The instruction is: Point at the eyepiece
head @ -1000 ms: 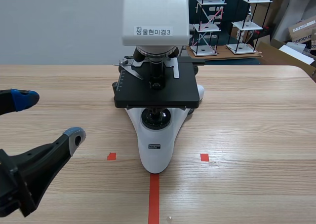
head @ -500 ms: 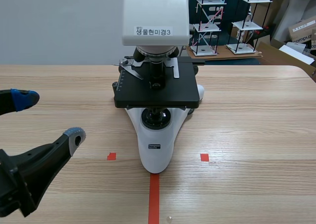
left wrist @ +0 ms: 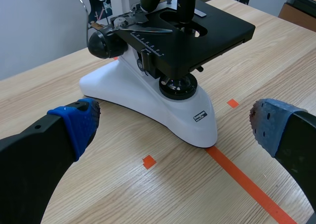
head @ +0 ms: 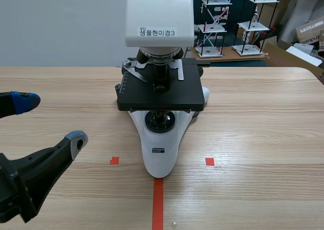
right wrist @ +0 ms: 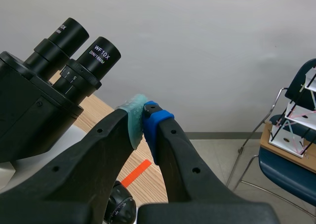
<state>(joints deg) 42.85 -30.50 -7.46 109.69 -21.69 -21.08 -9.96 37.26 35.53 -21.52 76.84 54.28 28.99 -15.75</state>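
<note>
- Jaws of the left gripper [head: 50,119] stand wide apart, holding nothing, low beside the microscope [head: 160,144] base.
- Right gripper [right wrist: 143,116] has its pads pressed together, tips near the closer eyepiece [right wrist: 93,61], not touching.

One microscope [head: 160,154], bearing two eyepieces [right wrist: 97,56].

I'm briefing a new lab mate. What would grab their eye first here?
The white-and-black microscope stands in the middle of the table. Its twin black eyepieces loom in the right wrist view, with the right gripper shut just short of them. The left gripper hangs open to the microscope's left.
</note>
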